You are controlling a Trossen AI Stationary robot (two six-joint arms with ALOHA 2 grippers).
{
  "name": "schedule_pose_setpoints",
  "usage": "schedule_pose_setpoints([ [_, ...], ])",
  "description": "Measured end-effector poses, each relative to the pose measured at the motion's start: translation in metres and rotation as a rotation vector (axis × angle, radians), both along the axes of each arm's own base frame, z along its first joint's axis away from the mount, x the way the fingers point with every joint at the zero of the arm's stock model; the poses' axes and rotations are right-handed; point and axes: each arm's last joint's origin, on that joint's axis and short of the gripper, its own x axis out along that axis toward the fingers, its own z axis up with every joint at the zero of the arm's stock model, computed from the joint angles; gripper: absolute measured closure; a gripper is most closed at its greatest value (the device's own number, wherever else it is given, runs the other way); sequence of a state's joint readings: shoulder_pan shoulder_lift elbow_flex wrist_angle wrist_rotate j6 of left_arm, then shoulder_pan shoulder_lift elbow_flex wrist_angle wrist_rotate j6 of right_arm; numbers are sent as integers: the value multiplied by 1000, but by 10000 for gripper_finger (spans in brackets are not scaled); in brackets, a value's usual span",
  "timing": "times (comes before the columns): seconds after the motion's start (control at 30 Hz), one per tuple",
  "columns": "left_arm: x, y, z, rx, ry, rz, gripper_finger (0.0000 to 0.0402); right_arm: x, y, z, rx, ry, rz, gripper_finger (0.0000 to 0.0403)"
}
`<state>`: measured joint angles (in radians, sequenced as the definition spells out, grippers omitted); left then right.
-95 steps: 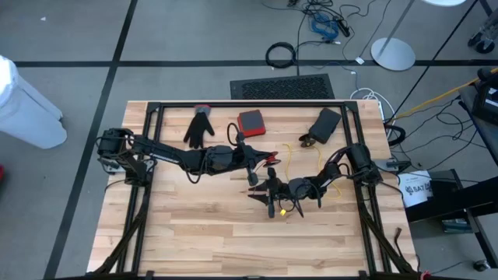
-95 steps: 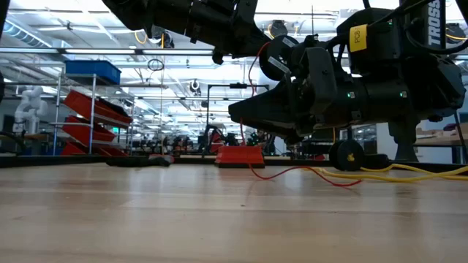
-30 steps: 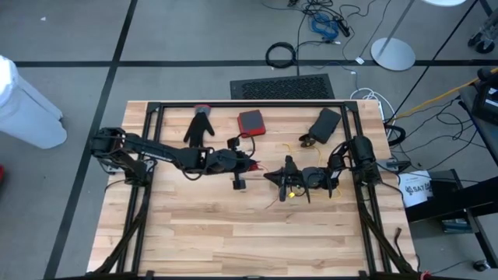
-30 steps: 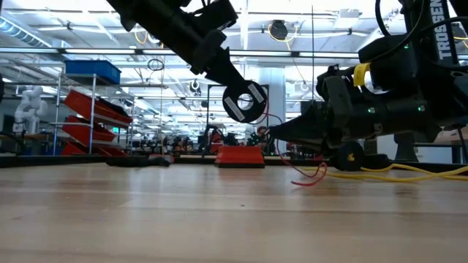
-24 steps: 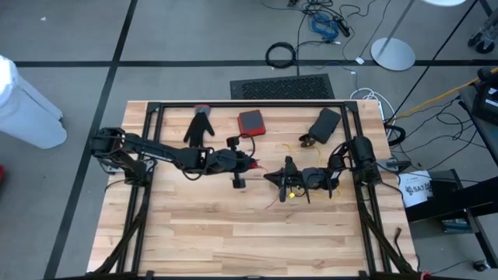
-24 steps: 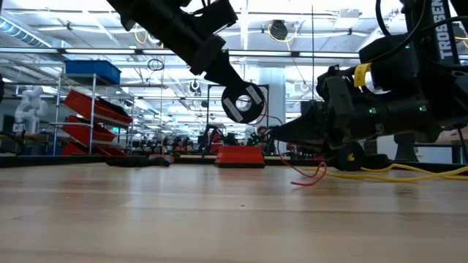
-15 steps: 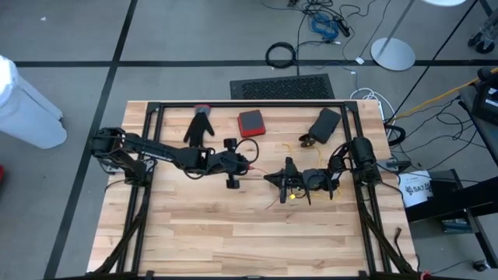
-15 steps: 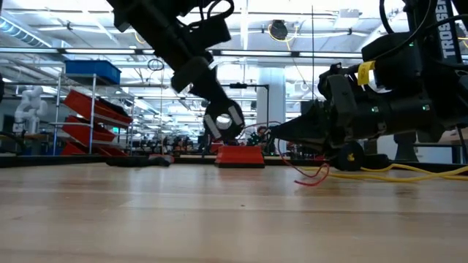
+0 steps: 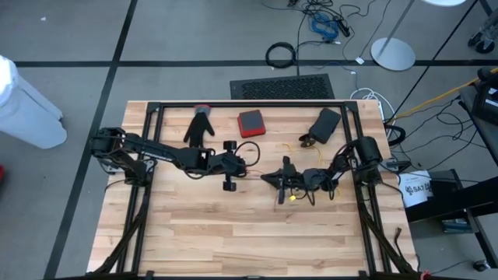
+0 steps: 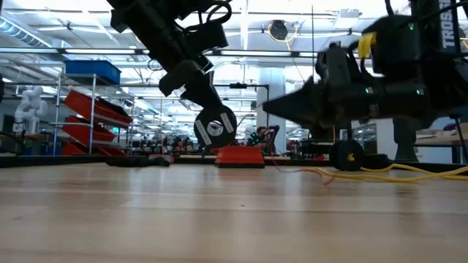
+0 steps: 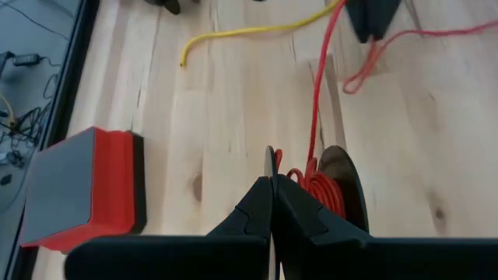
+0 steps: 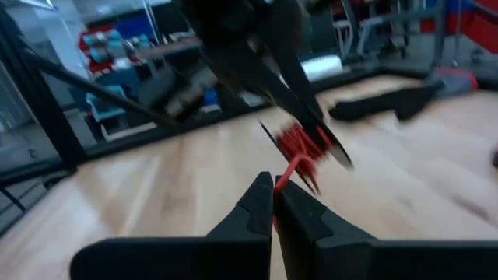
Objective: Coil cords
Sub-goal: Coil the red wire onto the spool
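Observation:
A small black reel [image 11: 327, 180] wound with red cord hangs over the table's middle, with my left gripper [image 11: 271, 185] shut on it; the reel's round face [image 10: 214, 129] shows in the low view. The red cord [image 11: 317, 93] runs from the reel to my right gripper [image 12: 274, 194], which is shut on it just to the reel's right [image 9: 268, 177]. A loose red tail [image 11: 436, 33] lies on the wood beyond. A yellow cord [image 11: 257, 31] lies flat on the table near the right gripper. My left gripper pinches the thin rim of one reel flange [image 11: 269, 161] between its two fingers, slanting down from the table's left. The reel is lifted clear of the table. My right gripper pinches the red cord [image 12: 285, 173] between its fingertips, level, coming from the table's right. The cord rises from the fingers to the reel [image 12: 302, 144].
A red-and-grey box [image 9: 250, 122], a black glove [image 9: 200, 124] and a black pouch [image 9: 323, 124] lie along the table's far side. A black frame [image 9: 249, 104] rims the table. The near half of the wood is bare.
My left gripper has tipped downward and rolled, bringing the reel lower and a little toward the table's left. My right gripper has risen slightly with the red cord, and the slack red loop on the wood has been drawn away.

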<state>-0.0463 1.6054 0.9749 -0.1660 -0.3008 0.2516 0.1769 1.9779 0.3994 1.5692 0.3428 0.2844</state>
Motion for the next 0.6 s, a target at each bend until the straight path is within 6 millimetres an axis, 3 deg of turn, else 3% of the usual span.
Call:
schedule_pose_setpoints([
  [0.43,10,0,10,-3,-153,4,393,44,15,44,-126,-76,18,403],
  [0.6,16,0,16,4,-250,34,393,62,16,50,-160,-11,-8,403],
])
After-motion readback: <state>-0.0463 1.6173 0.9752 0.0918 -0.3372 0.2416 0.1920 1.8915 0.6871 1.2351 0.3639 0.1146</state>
